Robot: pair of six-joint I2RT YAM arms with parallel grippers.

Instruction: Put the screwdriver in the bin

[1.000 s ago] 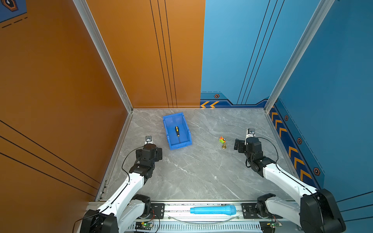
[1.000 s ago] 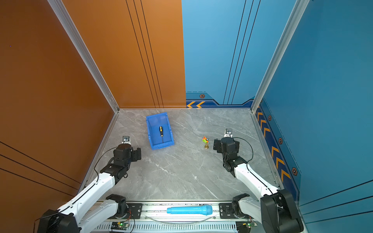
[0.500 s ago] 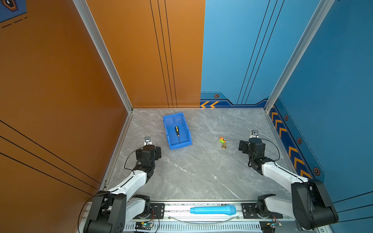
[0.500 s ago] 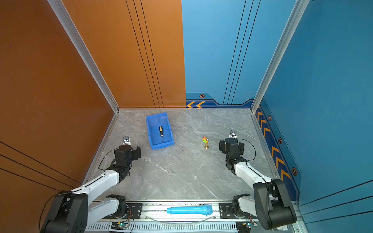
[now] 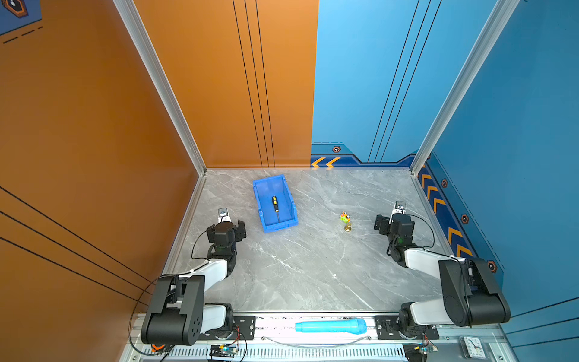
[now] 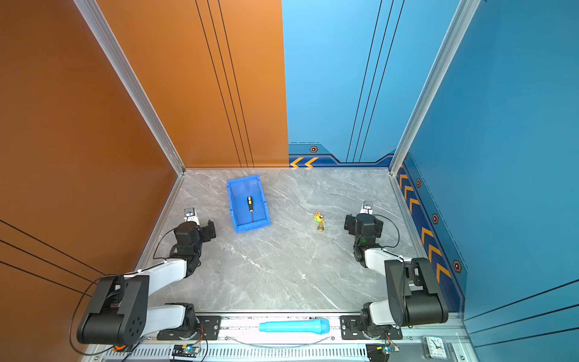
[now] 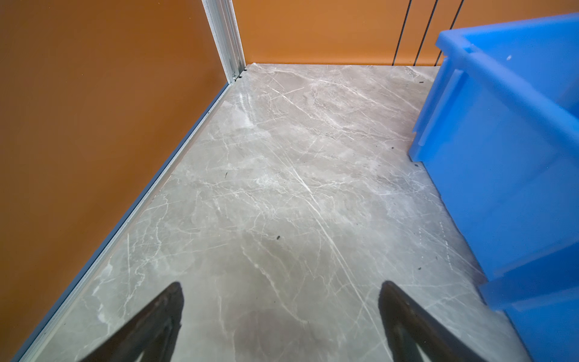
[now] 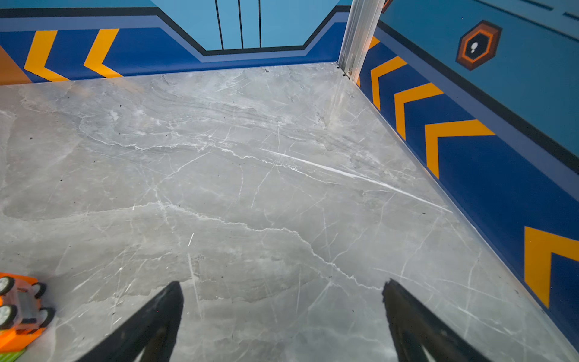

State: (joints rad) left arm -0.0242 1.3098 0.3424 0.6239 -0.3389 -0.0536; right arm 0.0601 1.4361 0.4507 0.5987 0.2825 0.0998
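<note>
Left tool: jaws wide, nothing between them, only the bare grey marble-pattern counter in the gap. In both top views it sits left of centre, close to the counter. It is near the front-left corner of the bright blue rectangular plastic bin, not touching it.

Right tool: jaws also wide and empty. It sits right of centre in both top views, near the blue wall with orange chevrons.

Small slim screwdriver with yellow-and-black handle and thin dark shaft: lies flat on the bin floor. Handle points to the bin's back wall, shaft to its lowered front lip.

Bin stands on the counter, upper middle of the frame, a bit left of centre and slightly skewed.

Small orange-and-green toy on a gold base stands on the counter between bin and right tool, apart from both.

Large cyan plastic cylinder lies on the front rail, bottom centre, off the counter.
</note>
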